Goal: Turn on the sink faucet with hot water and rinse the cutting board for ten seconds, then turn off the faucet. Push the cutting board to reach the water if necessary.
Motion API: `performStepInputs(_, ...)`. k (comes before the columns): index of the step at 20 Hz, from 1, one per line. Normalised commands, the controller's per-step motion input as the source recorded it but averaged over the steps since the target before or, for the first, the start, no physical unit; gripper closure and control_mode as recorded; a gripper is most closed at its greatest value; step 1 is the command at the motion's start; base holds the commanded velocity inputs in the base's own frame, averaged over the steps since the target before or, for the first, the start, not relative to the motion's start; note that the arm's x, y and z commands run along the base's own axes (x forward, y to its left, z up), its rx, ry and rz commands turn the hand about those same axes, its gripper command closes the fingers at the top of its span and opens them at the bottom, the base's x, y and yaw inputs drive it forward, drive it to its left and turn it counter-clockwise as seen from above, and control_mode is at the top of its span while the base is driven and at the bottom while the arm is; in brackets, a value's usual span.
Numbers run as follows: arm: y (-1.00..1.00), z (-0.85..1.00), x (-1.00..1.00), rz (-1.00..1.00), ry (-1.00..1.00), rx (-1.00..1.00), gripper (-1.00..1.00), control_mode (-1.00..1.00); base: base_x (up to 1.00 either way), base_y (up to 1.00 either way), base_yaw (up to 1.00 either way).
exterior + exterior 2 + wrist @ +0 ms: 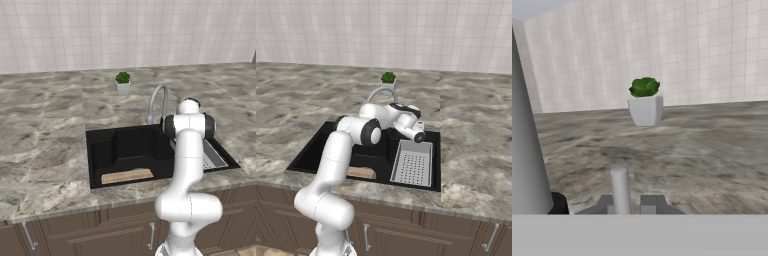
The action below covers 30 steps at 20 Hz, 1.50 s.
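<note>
One cutting board (127, 175) (flat) in sink (100, 150)

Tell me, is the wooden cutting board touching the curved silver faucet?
Apart. In the left base view the cutting board lies at the near side of the sink, while the faucet rises from the far rim, with dark basin floor between them.

Evenly and softly lit, with no single light source evident and no glare on the white tiled wall (125, 30) or the grey-brown marbled stone counter (45, 130). Dark and nearly shadeless inside the rectangular black sink basin (127, 145). Rendered throughout, slightly soft and coarse in both base views. Noticeably blurrier in the hand view, especially the near grey faucet column (524, 140).
</note>
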Motion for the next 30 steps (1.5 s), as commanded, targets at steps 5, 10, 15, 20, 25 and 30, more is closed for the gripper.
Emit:
performStepInputs(5,-0.29,0.00,0.00,0.00,0.00,0.00,1.00,-1.00,0.00,0.00,0.00)
performStepInputs(10,-0.34,0.00,0.00,0.00,0.00,0.00,1.00,-1.00,0.00,0.00,0.00)
performStepInputs(15,-0.33,0.00,0.00,0.00,0.00,0.00,1.00,-1.00,0.00,0.00,0.00)
performStepInputs(20,-0.35,0.00,0.00,-0.01,0.00,0.00,1.00,-1.00,0.00,0.00,0.00)
performStepInputs(25,-0.38,0.00,0.00,-0.03,0.00,0.00,1.00,-1.00,0.00,0.00,0.00)
performStepInputs(30,-0.37,0.00,0.00,-0.03,0.00,0.00,1.00,-1.00,0.00,0.00,0.00)
